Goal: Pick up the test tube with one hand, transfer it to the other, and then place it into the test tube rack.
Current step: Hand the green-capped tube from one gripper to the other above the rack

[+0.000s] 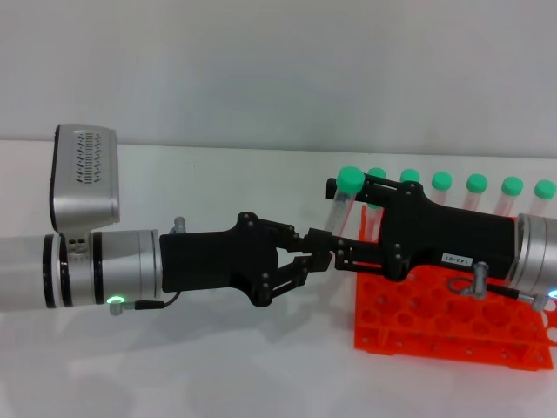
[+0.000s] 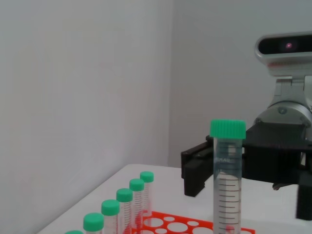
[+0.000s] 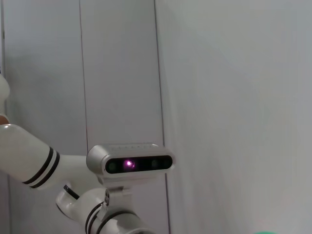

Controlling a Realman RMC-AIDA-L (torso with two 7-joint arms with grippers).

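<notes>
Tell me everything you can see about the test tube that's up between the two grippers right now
The test tube is a slim clear plastic tube with a round green cap and printed graduation lines down its side. It stands roughly upright, slightly tilted, lifted at the near left end of the orange test tube rack, not seated in a hole. The left gripper and right gripper meet at its lower part; the left one clamps it. Its bottom tip is hidden.

A lab setting: a plain white surface (image 1: pixel 218 366) against bare grey walls, with an orange test tube rack (image 1: pixel 452 326) of green-capped tubes (image 1: pixel 477 193) at right.
</notes>
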